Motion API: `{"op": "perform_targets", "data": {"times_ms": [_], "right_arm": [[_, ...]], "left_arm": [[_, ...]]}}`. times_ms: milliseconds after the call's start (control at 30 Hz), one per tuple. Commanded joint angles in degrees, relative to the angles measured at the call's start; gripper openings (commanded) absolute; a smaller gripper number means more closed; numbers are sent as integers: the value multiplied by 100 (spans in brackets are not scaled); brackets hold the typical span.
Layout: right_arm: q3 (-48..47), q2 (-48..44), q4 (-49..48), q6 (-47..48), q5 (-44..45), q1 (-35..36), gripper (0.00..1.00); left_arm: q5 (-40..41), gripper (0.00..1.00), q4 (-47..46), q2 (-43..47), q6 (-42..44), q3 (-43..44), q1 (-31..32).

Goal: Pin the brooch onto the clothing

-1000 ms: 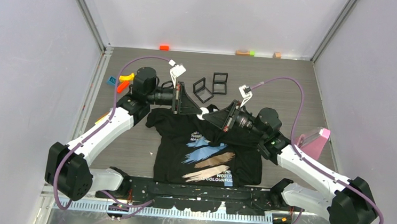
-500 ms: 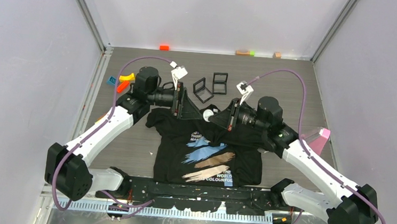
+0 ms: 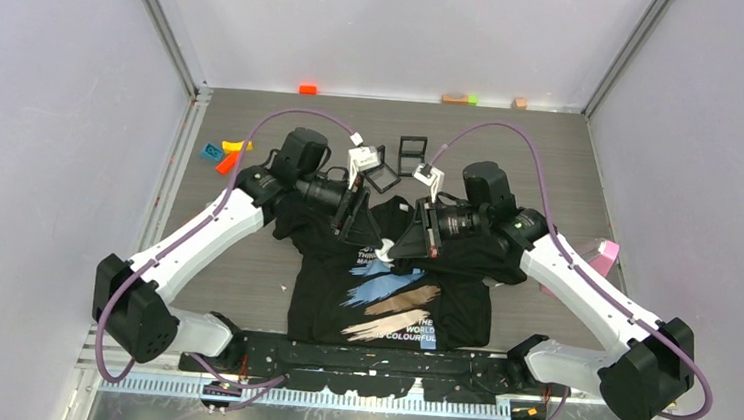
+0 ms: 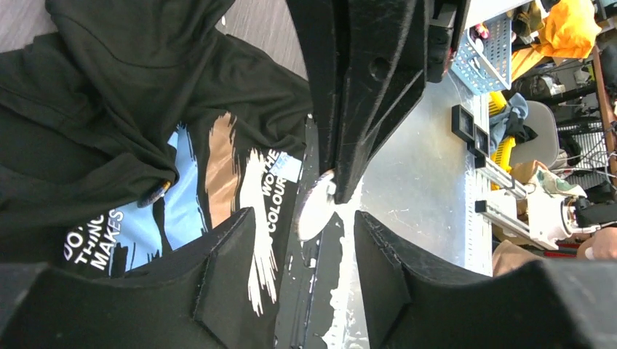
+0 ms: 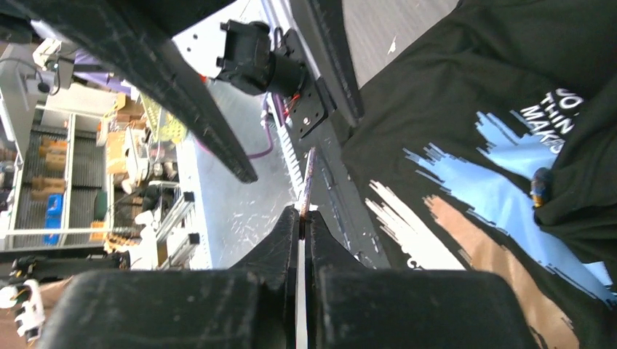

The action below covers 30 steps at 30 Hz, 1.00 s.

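The clothing is a black T-shirt with blue, tan and cream streaks, lying flat on the table with its collar rumpled. The brooch is a thin white disc, seen edge-on in the right wrist view. My right gripper is shut on it well above the shirt's chest. My left gripper faces it, open, its fingers on either side of the disc without touching. A small dark, gold-edged piece sits in a fold.
Two open black boxes lie behind the shirt. A pink object stands at the right, coloured blocks at the left, more blocks along the back wall. A black rail crosses the near edge.
My left gripper opened and let go of the brooch, which stays in the right gripper. Both grippers came nearer and lower, from over the collar to over the shirt's chest.
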<state>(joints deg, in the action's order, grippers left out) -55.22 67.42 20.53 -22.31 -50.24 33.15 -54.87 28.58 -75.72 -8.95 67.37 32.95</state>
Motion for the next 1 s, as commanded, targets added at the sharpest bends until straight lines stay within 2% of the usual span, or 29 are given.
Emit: {"op": "perform_targets", "data": {"times_ms": [0,133,467,500,567,600,633,767,867,933,967], "right_arm": [[-272,-46,256,256,-651,21,1],[-330,-42,386,397,-673,17,1],[-448,55,361,374,-749,53,1],[-490,95,365,362,-750,59,1],[-580,144,465,362,-721,57,1],[-609,151,524,419,-684,59,1],[-645,141,645,446,-660,60,1],[-571,7,741,603,-258,58,1],[-536,-108,739,606,-21,56,10],[-526,-240,740,620,151,22,28],[-518,-342,730,626,268,-15,34]], "left_arm": [[-319,53,223,-20,222,147,1],[-428,46,193,-51,190,140,-5],[-770,45,-34,-180,-43,66,231],[-809,40,-64,-197,-65,58,287],[-863,13,-33,-226,-59,85,391],[-879,5,-33,-223,-55,95,412],[-883,0,-54,-210,-59,95,416],[-723,0,-151,-185,-98,36,414],[-676,0,-142,-217,-115,56,415],[-514,0,-146,-174,-96,41,414],[-366,0,-150,-133,-84,26,412]]}}
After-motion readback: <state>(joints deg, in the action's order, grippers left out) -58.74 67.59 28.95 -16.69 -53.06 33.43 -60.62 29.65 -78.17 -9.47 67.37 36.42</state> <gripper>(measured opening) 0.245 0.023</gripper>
